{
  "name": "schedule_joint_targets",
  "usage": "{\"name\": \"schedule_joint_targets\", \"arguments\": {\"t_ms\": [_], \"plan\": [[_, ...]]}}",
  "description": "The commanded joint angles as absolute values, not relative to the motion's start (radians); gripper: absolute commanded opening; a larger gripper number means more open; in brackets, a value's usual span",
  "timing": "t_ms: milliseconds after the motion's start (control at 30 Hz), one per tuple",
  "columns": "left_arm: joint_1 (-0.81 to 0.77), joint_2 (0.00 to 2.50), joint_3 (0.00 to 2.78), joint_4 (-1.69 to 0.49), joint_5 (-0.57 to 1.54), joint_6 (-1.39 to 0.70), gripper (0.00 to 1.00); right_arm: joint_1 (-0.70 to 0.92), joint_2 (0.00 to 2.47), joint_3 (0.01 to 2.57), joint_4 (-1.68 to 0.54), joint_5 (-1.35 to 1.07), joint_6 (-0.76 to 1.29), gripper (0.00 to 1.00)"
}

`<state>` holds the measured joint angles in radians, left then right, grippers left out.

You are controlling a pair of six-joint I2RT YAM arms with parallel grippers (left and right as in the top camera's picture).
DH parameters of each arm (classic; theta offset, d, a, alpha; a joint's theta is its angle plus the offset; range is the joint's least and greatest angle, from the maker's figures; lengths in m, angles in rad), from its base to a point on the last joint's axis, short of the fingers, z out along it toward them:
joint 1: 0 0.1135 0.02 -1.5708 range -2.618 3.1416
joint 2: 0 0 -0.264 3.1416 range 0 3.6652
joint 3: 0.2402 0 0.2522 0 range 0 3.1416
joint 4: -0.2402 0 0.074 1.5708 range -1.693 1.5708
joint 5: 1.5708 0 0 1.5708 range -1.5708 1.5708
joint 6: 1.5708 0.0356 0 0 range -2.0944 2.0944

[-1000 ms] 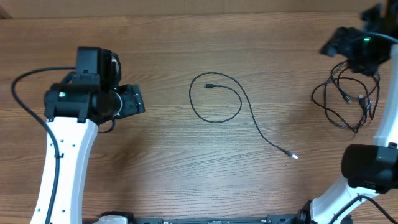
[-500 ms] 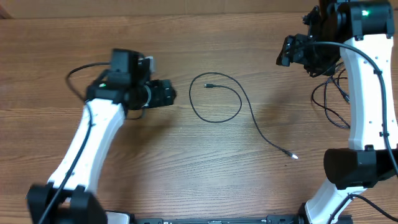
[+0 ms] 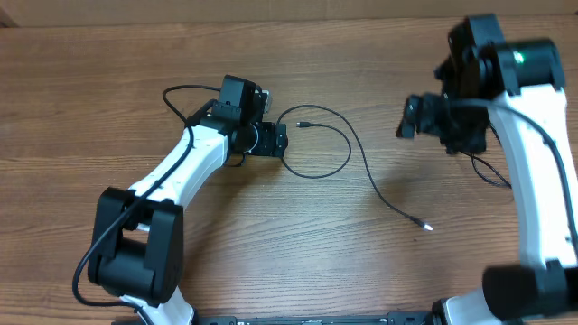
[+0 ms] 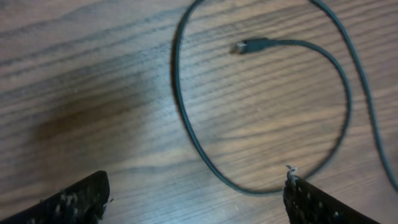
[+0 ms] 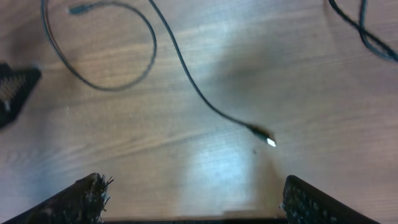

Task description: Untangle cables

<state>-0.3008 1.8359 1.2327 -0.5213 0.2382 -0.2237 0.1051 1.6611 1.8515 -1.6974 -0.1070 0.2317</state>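
Observation:
One thin black cable (image 3: 349,153) lies in a loose loop at mid-table, its tail running to a small plug (image 3: 425,227) at the lower right. My left gripper (image 3: 282,141) is open and empty at the loop's left edge. In the left wrist view the loop (image 4: 186,124) and its other plug end (image 4: 245,45) lie ahead of the open gripper (image 4: 196,202). My right gripper (image 3: 406,118) is open and empty, hovering right of the loop. The right wrist view shows the tail's plug (image 5: 264,137) ahead of that gripper (image 5: 193,199). More black cables (image 3: 492,173) lie at the right, mostly hidden under the right arm.
The wooden table (image 3: 271,253) bears only the cables. The right-hand cables show at the top right of the right wrist view (image 5: 367,31). The left gripper's finger (image 5: 12,87) shows at that view's left edge.
The left arm has swung right, bringing its gripper to the loop's left edge. The right gripper has moved left and down, away from the right-hand cables, towards the middle.

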Motion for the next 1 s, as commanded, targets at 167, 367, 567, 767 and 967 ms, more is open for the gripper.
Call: {"name": "schedule_joint_targets", "arguments": {"t_ms": [167, 367, 567, 767, 967], "plan": [[-0.32, 1.947, 1.225, -0.387, 0.202, -0.186, 0.84, 0.104, 1.549, 1.77, -1.694, -0.099, 0.237, 0.89], [-0.356, 2.009, 1.225, -0.294, 0.199, -0.117, 0.85, 0.104, 1.549, 1.769, -1.694, -0.131, 0.236, 0.89], [-0.388, 2.036, 1.225, -0.27, 0.141, -0.103, 0.82, 0.104, 1.549, 1.769, -1.694, -0.132, 0.236, 0.89], [-0.402, 2.037, 1.225, -0.322, 0.095, -0.104, 0.54, 0.104, 1.549, 1.769, -1.694, -0.132, 0.236, 0.89], [-0.394, 2.027, 1.236, -0.412, 0.057, -0.104, 0.09, 0.104, 1.549, 1.769, -1.693, -0.131, 0.236, 0.89]]}}
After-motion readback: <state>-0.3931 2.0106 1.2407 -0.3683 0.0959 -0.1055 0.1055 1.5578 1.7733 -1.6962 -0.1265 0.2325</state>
